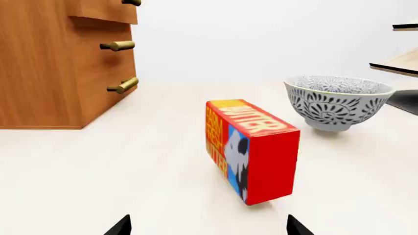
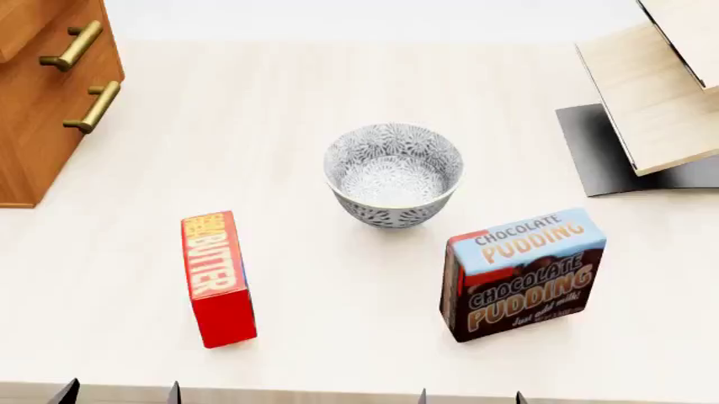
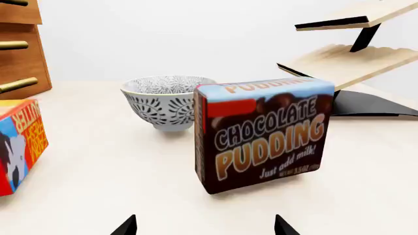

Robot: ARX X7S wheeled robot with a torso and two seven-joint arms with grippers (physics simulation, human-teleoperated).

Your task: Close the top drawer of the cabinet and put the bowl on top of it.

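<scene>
The bowl [image 2: 393, 174] stands upright on the pale table [image 2: 281, 109], near the middle of it, touching nothing. Toward the robot and to the left of the bowl the red butter box [image 2: 217, 278] stands on a long edge; toward the robot and to the right of the bowl stands the chocolate pudding box [image 2: 523, 273], with a clear gap of table between each box and the bowl. Far left of the bowl sits the cabinet [image 2: 39, 109], at the table's left edge; its top drawer [image 1: 104, 11] juts out past the two fronts below it. Bare table lies between bowl and cabinet. Right of the bowl a pale wood rack [image 2: 657, 93] on a black base overhangs the table. The left gripper [image 1: 209, 227] and right gripper [image 3: 204, 226] show only dark fingertips set wide apart, holding nothing, at the table's near edge.
</scene>
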